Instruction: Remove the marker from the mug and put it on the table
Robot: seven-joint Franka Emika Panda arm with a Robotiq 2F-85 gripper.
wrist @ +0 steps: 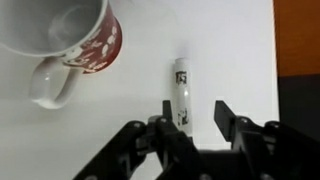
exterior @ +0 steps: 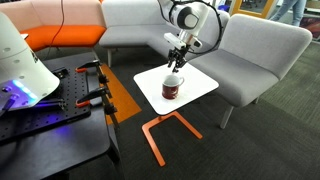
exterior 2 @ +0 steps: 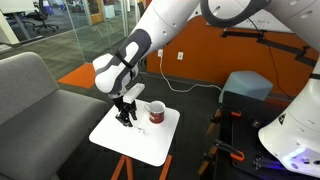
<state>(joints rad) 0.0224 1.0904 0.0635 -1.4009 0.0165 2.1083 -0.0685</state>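
Observation:
The marker [wrist: 182, 93] is a slim white stick lying flat on the white table top [wrist: 225, 50]. The red-brown mug [wrist: 70, 35], white inside and seemingly empty, stands at the upper left of the wrist view, handle towards me. My gripper [wrist: 192, 118] is open just above the table, its fingers on either side of the marker's near end, not gripping it. In both exterior views the gripper [exterior: 177, 57] [exterior 2: 127, 114] hovers beside the mug [exterior: 172, 87] [exterior 2: 156, 113] on the table [exterior: 200, 82] [exterior 2: 125, 140]. The marker is too small to make out there.
Grey sofa seats [exterior: 255, 50] stand behind and beside the table. The black workbench [exterior: 50, 125] lies to one side. The table's orange tube frame [exterior: 165, 130] rests on the carpet. An orange wall [exterior 2: 230, 50] and a cable lie behind.

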